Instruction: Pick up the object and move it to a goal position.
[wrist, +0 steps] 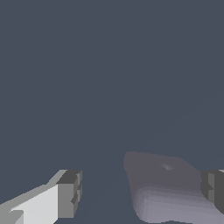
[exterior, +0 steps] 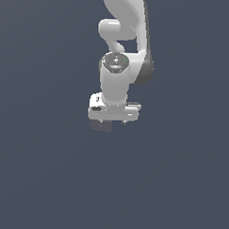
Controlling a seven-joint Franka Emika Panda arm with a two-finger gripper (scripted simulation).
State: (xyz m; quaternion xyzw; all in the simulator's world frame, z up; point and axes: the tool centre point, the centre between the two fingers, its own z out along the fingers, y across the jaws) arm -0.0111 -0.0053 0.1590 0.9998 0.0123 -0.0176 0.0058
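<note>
Plain dark slate surface on every side, open room all round. Gripper (exterior: 112, 122) hangs beneath the white arm (exterior: 121, 50), jaws spread wide. The wrist view shows one finger (wrist: 69, 194) well apart from the object (wrist: 164, 188), the other right against it; no grip that I can confirm. In the exterior view, the object (exterior: 101, 125) peeks out below the gripper's left end.
</note>
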